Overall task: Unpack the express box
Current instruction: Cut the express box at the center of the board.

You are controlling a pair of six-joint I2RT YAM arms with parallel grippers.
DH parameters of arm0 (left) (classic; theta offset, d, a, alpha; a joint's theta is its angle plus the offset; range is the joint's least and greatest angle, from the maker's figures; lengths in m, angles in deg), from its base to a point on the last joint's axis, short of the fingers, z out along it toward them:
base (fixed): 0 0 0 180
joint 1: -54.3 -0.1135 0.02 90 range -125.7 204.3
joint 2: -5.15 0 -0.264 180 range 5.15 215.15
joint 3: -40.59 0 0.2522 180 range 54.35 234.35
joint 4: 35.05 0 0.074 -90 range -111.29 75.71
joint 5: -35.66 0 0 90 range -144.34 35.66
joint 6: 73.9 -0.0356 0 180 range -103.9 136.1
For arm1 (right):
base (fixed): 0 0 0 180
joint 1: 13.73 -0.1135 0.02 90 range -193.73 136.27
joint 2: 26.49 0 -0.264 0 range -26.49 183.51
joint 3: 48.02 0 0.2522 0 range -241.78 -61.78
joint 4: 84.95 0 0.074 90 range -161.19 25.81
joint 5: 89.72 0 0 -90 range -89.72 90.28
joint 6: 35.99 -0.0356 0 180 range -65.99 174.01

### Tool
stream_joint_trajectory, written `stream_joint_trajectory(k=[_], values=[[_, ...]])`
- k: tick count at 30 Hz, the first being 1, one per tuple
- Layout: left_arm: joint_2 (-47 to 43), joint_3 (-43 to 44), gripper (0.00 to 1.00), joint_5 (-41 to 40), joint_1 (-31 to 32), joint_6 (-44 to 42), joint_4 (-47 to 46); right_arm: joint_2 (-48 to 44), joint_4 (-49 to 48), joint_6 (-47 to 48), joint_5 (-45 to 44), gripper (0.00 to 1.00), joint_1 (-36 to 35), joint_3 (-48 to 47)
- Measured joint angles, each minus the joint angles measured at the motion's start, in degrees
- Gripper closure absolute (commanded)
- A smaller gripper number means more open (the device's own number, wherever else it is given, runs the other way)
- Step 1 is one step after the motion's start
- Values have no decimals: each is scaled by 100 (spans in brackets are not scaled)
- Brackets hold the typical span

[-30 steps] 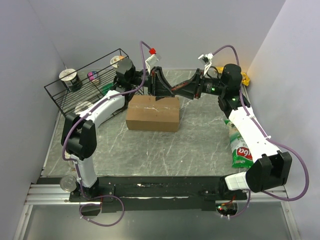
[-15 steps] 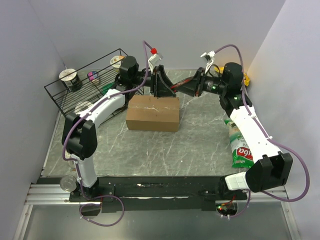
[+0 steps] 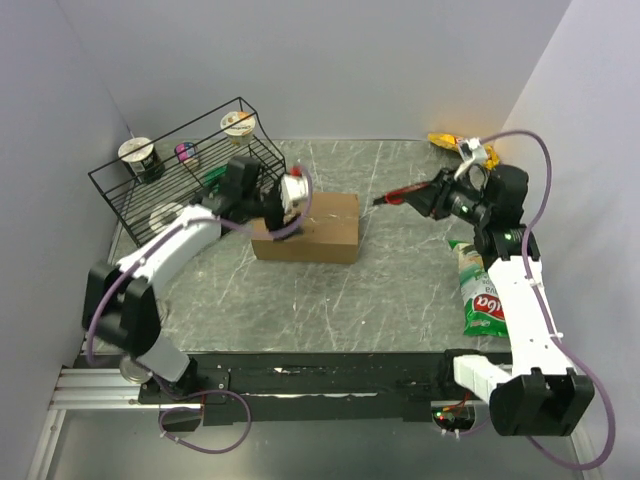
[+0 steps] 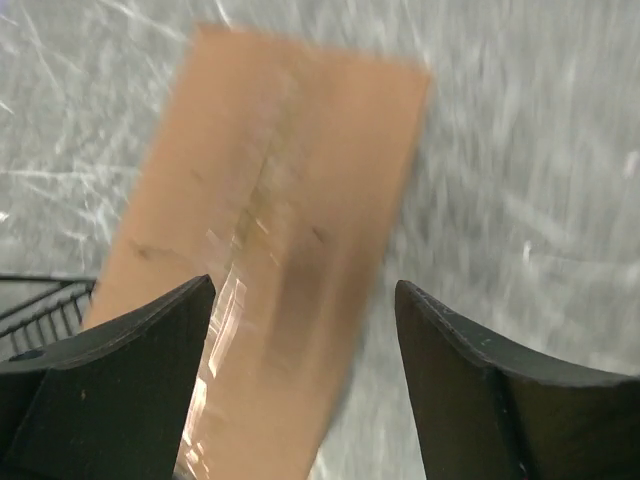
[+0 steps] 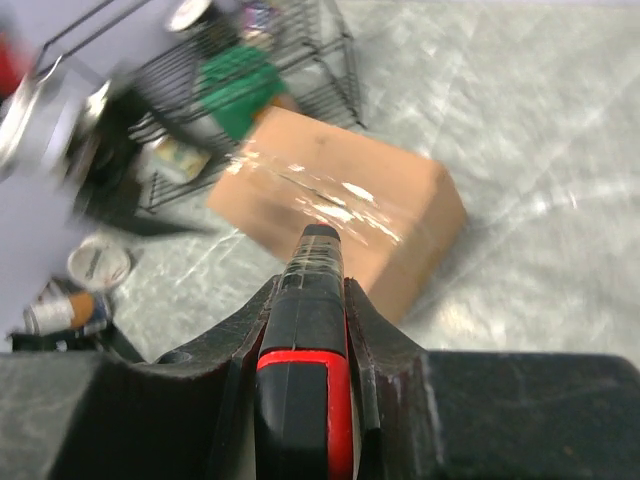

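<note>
A second ago both grippers met above the far edge of the express box [image 3: 312, 228]. Now the left gripper [image 3: 290, 205] has dropped over the box's left end with its fingers [image 4: 140, 350] spread and nothing between them. The right gripper [image 3: 430, 198] has pulled back to the right of the frame, pinching a black-and-red tool [image 5: 305, 330].

There is one box, shut, its centre seam taped, at the middle of the grey table [image 3: 330, 300]. One black wire rack [image 3: 185, 165] stands at the upper left with three round tubs [image 3: 137, 152] in or by it. One green bag [image 3: 480, 300] lies at the right, partly hidden by the right arm, and one yellow packet [image 3: 445, 140] at the upper right.
</note>
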Motion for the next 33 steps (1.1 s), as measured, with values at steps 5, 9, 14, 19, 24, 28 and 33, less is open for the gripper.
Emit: stream_joint_trajectory(k=[5,9,14,19,24,28,33], values=[[-466,-1132,19,-1661,809,-787,-1027,90,-46,-765,-479,100,750,588],[122,-691,18,-1985,1145,-1043,-1226,260,-990,-1266,-616,100,901,1119],[675,131,19,-1799,1056,-1167,-1078,726,-2039,-1797,-319,100,903,1379],[957,592,18,-1097,1051,-1158,-708,1198,-2859,-2352,-15,100,935,1576],[1139,763,18,-304,1051,-1191,-225,1224,-3276,-2677,127,100,933,1919],[1132,330,19,-151,1073,-1176,-498,1224,-3320,-2723,109,100,933,2065],[1394,-24,20,-407,1202,-973,-1303,1224,-3289,-2618,103,100,933,2081]])
